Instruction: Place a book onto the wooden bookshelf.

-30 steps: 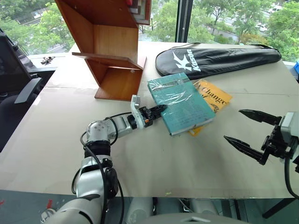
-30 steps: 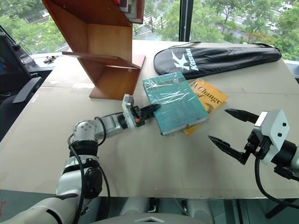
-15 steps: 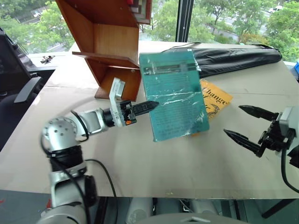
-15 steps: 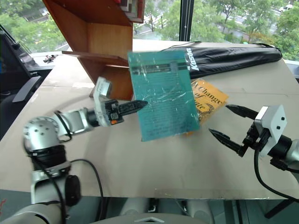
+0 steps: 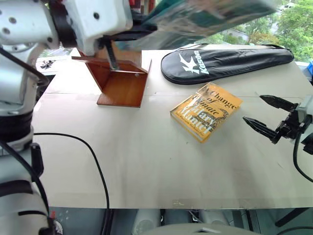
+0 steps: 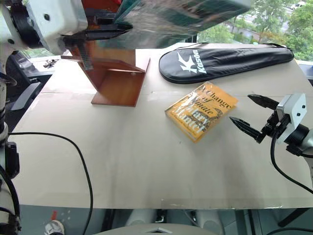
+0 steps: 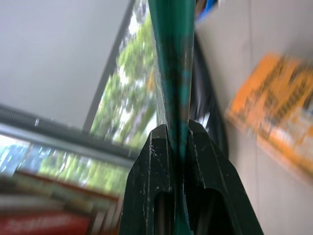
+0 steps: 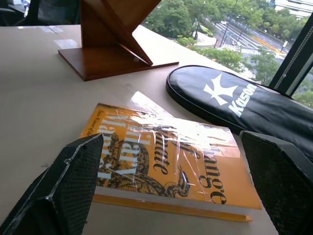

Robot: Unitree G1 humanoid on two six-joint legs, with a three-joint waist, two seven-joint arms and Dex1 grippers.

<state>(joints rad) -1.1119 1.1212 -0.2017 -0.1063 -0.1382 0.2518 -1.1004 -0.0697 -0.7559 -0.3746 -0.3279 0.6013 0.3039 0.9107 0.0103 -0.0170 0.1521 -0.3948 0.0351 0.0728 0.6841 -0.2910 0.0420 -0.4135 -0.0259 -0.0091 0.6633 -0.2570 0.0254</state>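
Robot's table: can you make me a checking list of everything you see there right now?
surface: pale table, flat and wide.
job's things: teal book lifted high, clamped in the left gripper; wooden bookshelf stands at the table's far left.
clutter: yellow book lies flat mid-table; black racket bag lies behind it.
grippers: left gripper shut on the teal book's edge; right gripper open, empty, beside the yellow book without touching it.
cables: black cable loops over the table's near left.
surroundings: window with green trees behind the table.
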